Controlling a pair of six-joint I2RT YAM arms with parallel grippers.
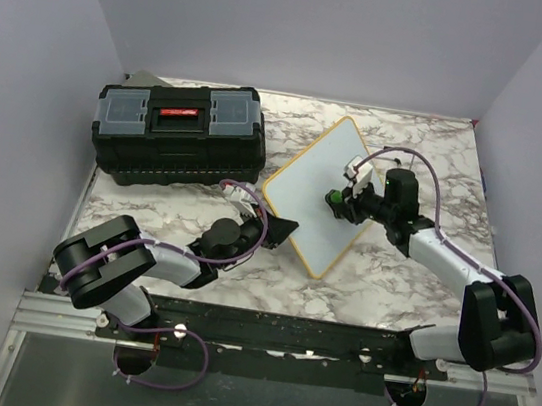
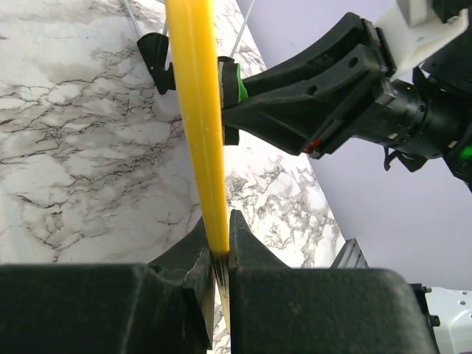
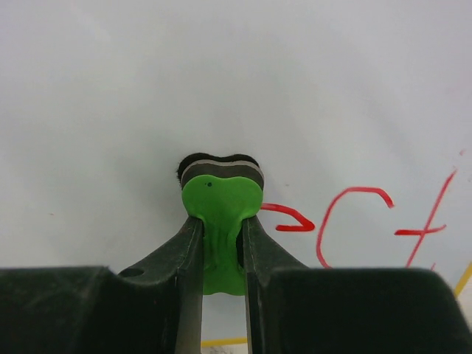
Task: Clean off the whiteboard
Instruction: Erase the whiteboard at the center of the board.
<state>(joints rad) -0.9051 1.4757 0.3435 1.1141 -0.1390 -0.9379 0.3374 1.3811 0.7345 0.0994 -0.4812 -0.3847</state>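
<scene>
The whiteboard [image 1: 314,169], white with a yellow frame, sits turned like a diamond at the table's middle. My left gripper [image 1: 281,231] is shut on its lower-left frame edge; in the left wrist view the yellow frame [image 2: 195,110] runs edge-on up from between the jaws of the left gripper [image 2: 220,247]. My right gripper [image 1: 336,204] is shut on a green eraser [image 3: 221,195], whose dark felt side is pressed against the whiteboard face [image 3: 221,74]. Red handwriting [image 3: 354,221] lies just right of the eraser. The eraser [image 2: 241,88] also shows against the board in the left wrist view.
A black toolbox [image 1: 180,130] with grey lid compartments and a red handle plate stands at the back left, close to the board's left corner. Marble tabletop [image 1: 413,273] shows around the board. Purple walls close in the sides and back.
</scene>
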